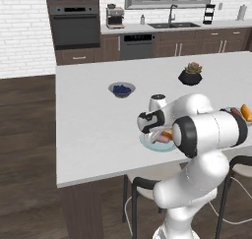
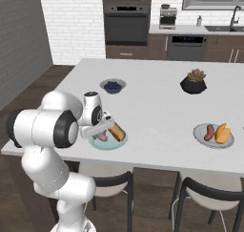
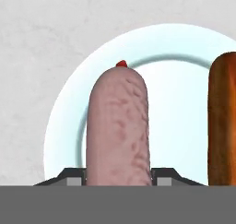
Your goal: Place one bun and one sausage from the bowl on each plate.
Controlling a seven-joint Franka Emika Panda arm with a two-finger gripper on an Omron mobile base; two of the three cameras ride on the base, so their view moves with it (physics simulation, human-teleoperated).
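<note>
Pale blue-green, smooth and glossy, the round plate (image 3: 69,121) lies on the near left part of the matt white speckled counter (image 1: 88,125). Over it the gripper (image 3: 118,174) pinches a mottled pink, rounded sausage (image 3: 119,126) between its dark fingertips (image 3: 73,174). A glossy brown bun (image 3: 223,121) lies on the same plate, just right of the sausage. Well to the right, the flat grey plate (image 2: 200,135) carries a dark sausage (image 2: 208,132) and an orange-yellow bun (image 2: 222,133) side by side. No writing is readable.
</note>
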